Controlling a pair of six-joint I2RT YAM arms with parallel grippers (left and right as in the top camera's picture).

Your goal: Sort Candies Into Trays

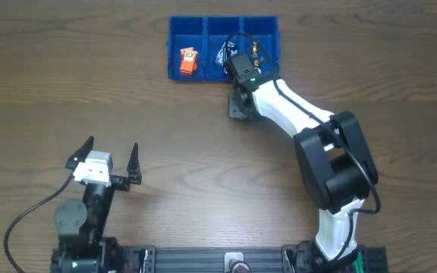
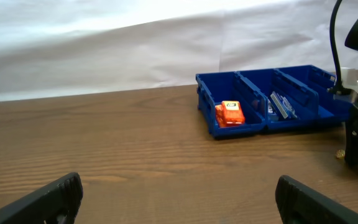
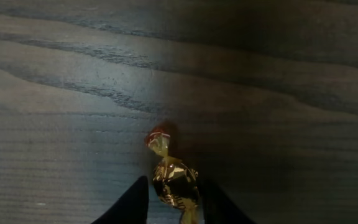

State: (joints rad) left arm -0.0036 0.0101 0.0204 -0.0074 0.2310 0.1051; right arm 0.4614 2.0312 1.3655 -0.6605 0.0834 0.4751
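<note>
Lower centre, the right pincer [image 3: 175, 182] is closing on the gold candy [image 3: 176, 190] on the table [image 3: 55, 93]; its slick wrapper may slip out before reaching the blue tray [image 1: 173, 45].

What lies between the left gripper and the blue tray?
Nothing but bare tabletop; the left wrist view shows open wood from the left gripper to the blue tray.

- Left arm folded back near its base, left hand [image 1: 112, 144] held level, its two fingers spread wide apart.
- Right arm stretched far forward, right hand [image 1: 238, 108] pointing down.
</note>
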